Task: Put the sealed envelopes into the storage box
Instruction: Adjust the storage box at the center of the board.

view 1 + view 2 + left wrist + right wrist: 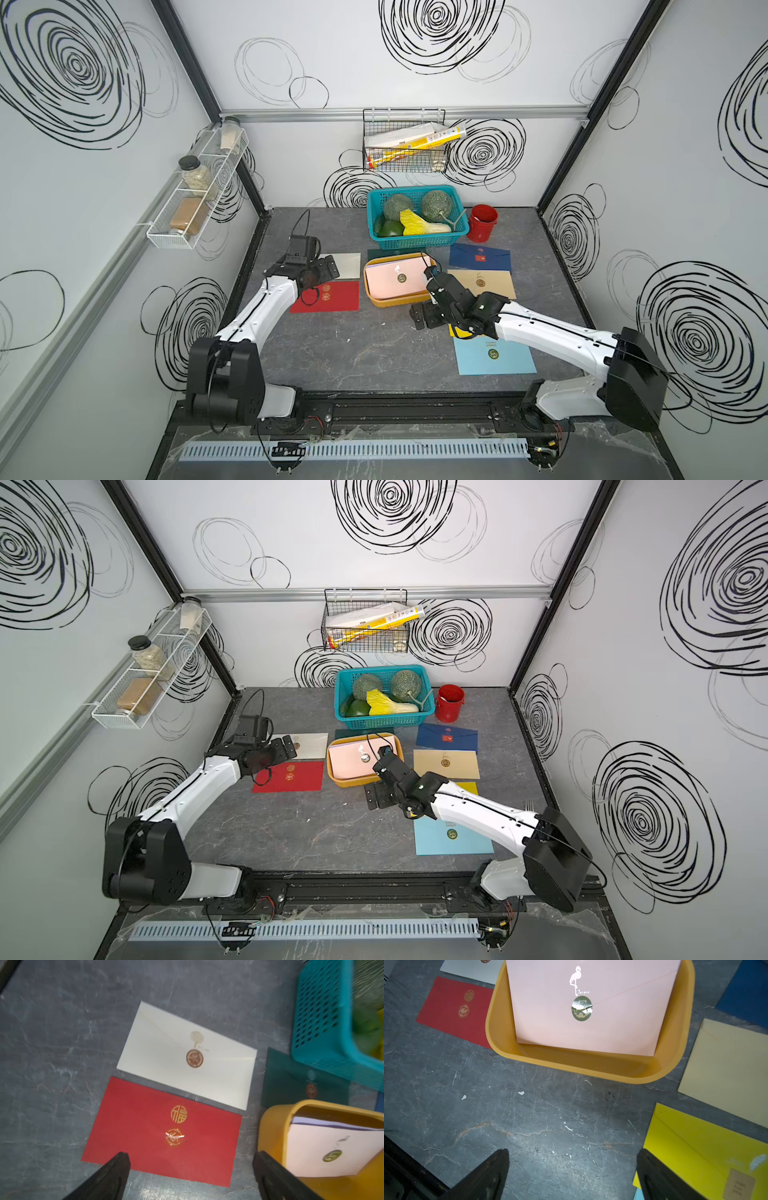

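Observation:
The orange-yellow storage box (369, 286) (571, 1061) holds a pink envelope (395, 277) (591, 1028) lying on a lilac one (332, 1124). Flat on the table lie the red (336, 299) (166, 1095), white (347, 264) (166, 1053), dark green (291, 1084), navy (480, 257), beige (482, 282), yellow (706, 1142) and light blue (494, 357) envelopes. My left gripper (323, 269) (190, 1157) hovers open above the red envelope's edge, left of the box. The right gripper (424, 316) (573, 1155) is open over bare table before the box, one finger over the yellow envelope.
A teal basket (415, 243) of vegetables stands behind the box, partly over the dark green envelope. A red bucket (482, 224) sits to its right. On the back wall hangs a wire basket (403, 141), and on the left wall a jar rack (195, 195).

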### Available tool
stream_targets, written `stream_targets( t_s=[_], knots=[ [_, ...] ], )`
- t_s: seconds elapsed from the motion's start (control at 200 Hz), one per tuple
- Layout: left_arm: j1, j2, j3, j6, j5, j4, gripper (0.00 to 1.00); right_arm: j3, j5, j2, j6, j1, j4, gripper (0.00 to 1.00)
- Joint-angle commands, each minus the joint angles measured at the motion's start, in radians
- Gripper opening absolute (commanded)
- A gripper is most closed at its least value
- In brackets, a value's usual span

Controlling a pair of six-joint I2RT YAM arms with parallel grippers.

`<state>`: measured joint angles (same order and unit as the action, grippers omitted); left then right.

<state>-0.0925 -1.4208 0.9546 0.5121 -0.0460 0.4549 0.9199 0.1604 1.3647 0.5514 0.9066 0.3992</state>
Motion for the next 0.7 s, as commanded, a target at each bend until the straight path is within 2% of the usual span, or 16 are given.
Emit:
stream_targets(
  t_s=[0.0, 0.135, 0.235, 0.395, 0.691],
  knots=[
    [-0.094, 0.034, -0.033, 0.045, 0.008, -0.007, 0.99, -0.015, 0.057, -0.038, 0.054, -0.034, -0.019, 1.00],
    [-0.135, 0.069, -0.061, 0.100, 0.025, 0.004, 0.99, -0.051, -0.006, -0.078, 0.019, -0.183, -0.062, 0.93],
    [-0.151, 0.088, -0.067, 0.107, -0.007, 0.014, 0.99, 0.022, -0.040, -0.005, -0.072, -0.254, -0.054, 0.84],
    [-0.155, 0.098, -0.047, 0.117, -0.046, 0.035, 0.99, 0.182, -0.104, 0.195, -0.161, -0.300, 0.007, 0.66],
    [-0.203, 0.115, -0.028, 0.113, -0.077, 0.054, 0.99, 0.246, -0.094, 0.310, -0.196, -0.366, -0.002, 0.57]
  ],
)
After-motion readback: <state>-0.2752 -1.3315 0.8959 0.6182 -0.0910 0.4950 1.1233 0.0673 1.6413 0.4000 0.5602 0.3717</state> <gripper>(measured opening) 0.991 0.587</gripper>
